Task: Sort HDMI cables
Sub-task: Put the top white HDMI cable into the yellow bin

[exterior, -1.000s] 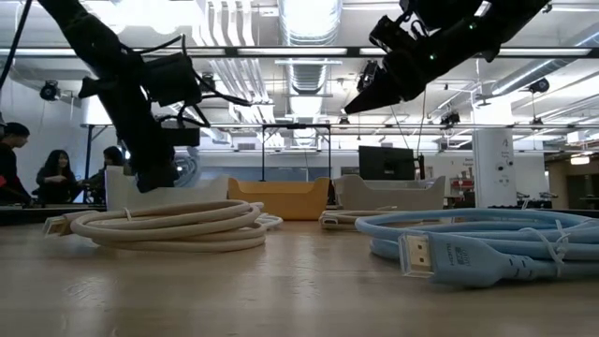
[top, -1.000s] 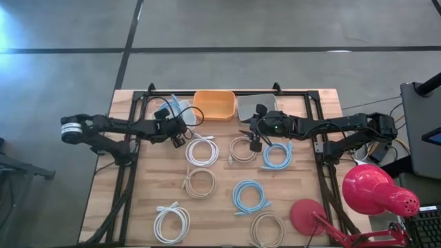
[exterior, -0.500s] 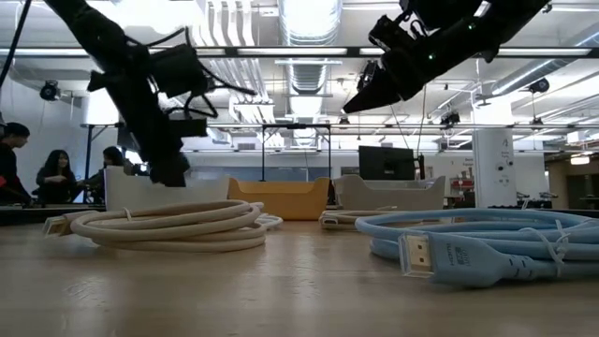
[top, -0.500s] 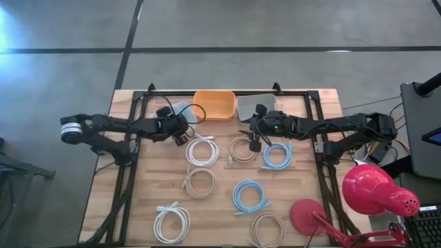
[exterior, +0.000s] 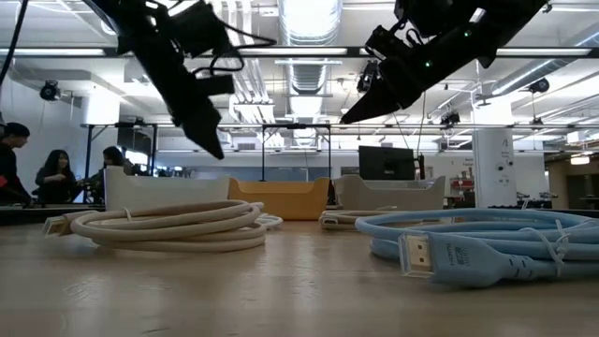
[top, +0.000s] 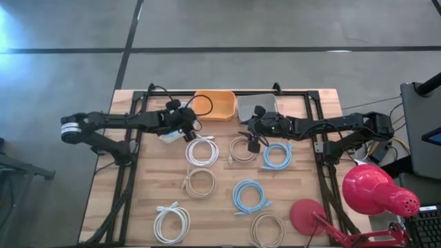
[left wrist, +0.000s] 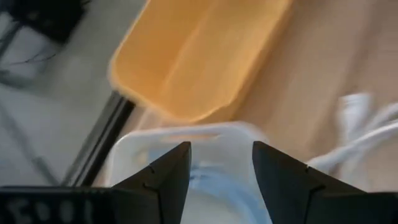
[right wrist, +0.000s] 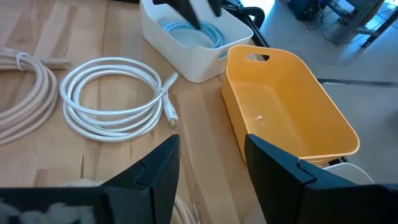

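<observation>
Wooden tabletop [top: 220,213] seen from above, seven coiled HDMI cables [top: 202,151] spread loose on it. One blue coil [right wrist: 193,32] already lies in white bin [right wrist: 186,59]. Left gripper [top: 191,129] held released beside bin, empty. Right gripper [top: 249,142] spread above tan coil [top: 242,149]. Next, likely: descent, clench, lift to matching bin.

The white bin [top: 170,135] is mostly hidden beneath the left arm, seemingly.
</observation>
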### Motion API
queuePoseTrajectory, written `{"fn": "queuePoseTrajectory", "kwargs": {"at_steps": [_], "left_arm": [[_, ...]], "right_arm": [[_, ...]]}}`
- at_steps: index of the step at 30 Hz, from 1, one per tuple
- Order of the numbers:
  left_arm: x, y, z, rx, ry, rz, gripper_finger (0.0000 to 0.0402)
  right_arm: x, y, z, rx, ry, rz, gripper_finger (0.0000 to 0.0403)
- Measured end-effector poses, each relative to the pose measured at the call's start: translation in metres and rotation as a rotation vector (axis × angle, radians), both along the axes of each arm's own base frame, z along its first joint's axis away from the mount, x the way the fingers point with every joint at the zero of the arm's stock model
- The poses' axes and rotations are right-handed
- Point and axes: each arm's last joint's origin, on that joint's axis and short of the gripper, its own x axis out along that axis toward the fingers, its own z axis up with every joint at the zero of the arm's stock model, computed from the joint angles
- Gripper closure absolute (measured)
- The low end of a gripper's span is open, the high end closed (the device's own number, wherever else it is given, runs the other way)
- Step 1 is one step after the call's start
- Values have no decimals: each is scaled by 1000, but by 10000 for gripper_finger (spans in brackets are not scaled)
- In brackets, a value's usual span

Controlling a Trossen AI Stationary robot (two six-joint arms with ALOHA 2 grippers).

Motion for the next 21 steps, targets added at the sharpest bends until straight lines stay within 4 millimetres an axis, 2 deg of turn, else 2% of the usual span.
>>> {"fn": "queuePoseTrajectory", "kwargs": {"at_steps": [4,9,21], "left_arm": [[6,-9,4,-110,-47,-128,211],[9,-24,-1,-250,-70,-297,211],[-5,-67,-42,-395,46,-512,211]], "right_arm": [[0,0,0,9,-3,0,225],[0,0,0,12,-4,-1,225],[0,0,0,14,-5,-3,225]]}}
